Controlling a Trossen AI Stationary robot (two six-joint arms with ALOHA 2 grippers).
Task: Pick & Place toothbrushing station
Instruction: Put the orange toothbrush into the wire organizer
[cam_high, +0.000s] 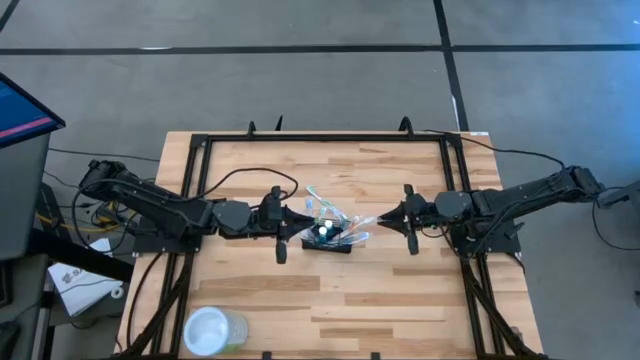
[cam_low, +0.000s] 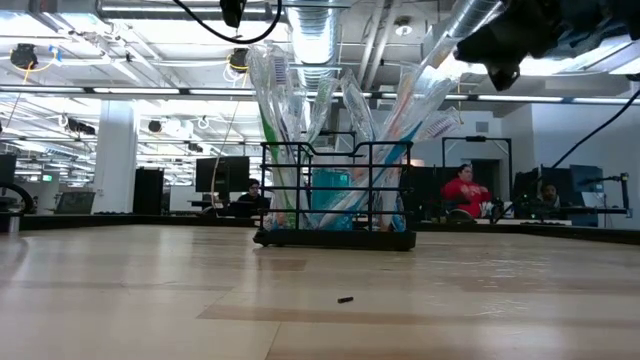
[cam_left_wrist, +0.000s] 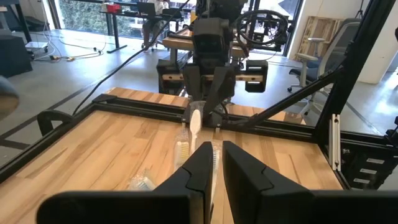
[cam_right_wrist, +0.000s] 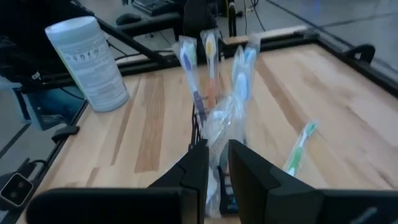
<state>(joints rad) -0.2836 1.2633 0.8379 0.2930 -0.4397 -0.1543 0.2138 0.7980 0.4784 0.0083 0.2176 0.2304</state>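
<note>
Mid-table (cam_high: 400, 300), upright: the toothbrushing station (cam_high: 328, 241), a black wire-mesh caddy packed with wrapped toothbrushes fanning out of its top. Flat on the wood in the low view, not lifted.

At the left of the station, close in: the left tool (cam_high: 298, 222), fingers drawn nearly together on a wrapped toothbrush (cam_left_wrist: 194, 121) that runs down between them, by the look of its wrist view. At the right, likewise close: the right tool (cam_high: 388, 217), part open, not yet closed on a second wrapped toothbrush (cam_right_wrist: 239, 81) whose clear sleeve fills the narrow gap.

Judged as mid-task: brushes already standing in the station, at most one in hand. No telling whether going in or coming out, nor how many remain. Nothing loose on the wood except a small dark speck (cam_low: 344, 299) and a white round canister (cam_high: 208, 330) at the near left corner.

Hard to make out: exact contact of fingers and wrappers, blurred by glossy plastic. Both tools cut off at the top of the low view. Teal item inside the station not identifiable.
</note>
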